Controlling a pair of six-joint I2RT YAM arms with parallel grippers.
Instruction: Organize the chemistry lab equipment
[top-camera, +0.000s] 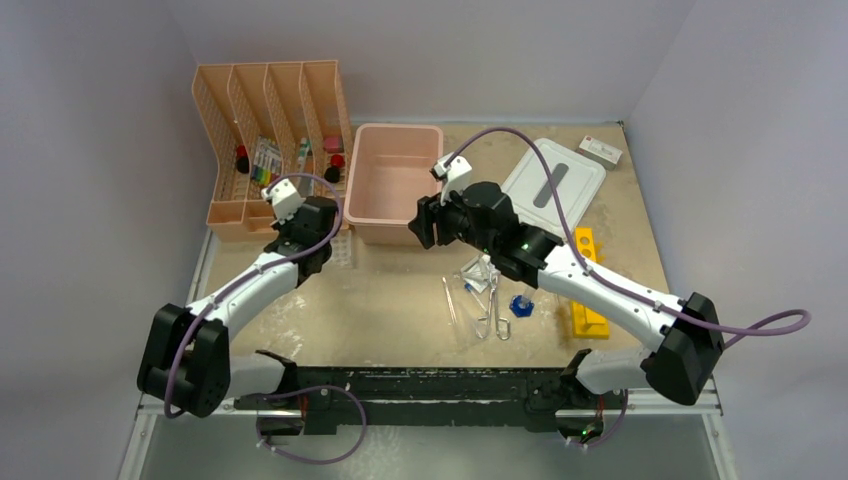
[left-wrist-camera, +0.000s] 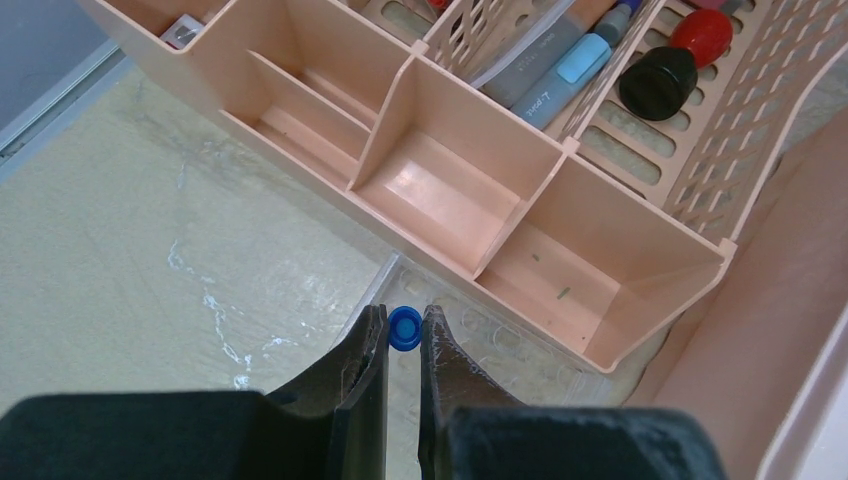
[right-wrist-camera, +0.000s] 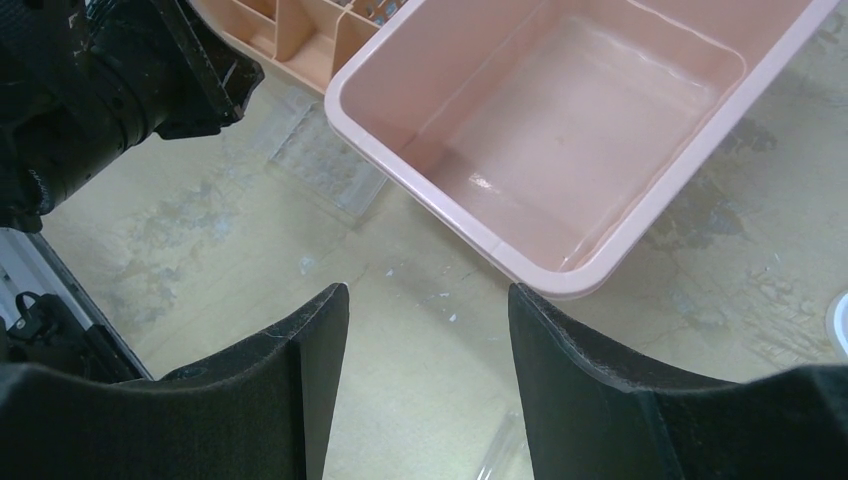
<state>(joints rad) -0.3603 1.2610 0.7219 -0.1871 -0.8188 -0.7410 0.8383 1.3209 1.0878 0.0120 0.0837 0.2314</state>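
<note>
Left wrist view: the left gripper (left-wrist-camera: 403, 320) pinches a clear blue-capped tube (left-wrist-camera: 403, 331), only its cap showing, over the clear tube tray (left-wrist-camera: 500, 345) just left of the pink bin (right-wrist-camera: 570, 283). The right gripper (right-wrist-camera: 428, 300) hangs spread at the bin's near edge. Metal forceps (top-camera: 492, 305) and a yellow rack (top-camera: 588, 290) lie nearer, right of the bin.

pink bin (top-camera: 392, 175) x1 | wht lid (top-camera: 580, 170) x1 | file org (top-camera: 222, 212) x1 | ylw rack (top-camera: 586, 243) x1 | forceps (top-camera: 495, 312) x1

Pale walls (top-camera: 90, 150), beige tabletop (top-camera: 390, 300)
</note>
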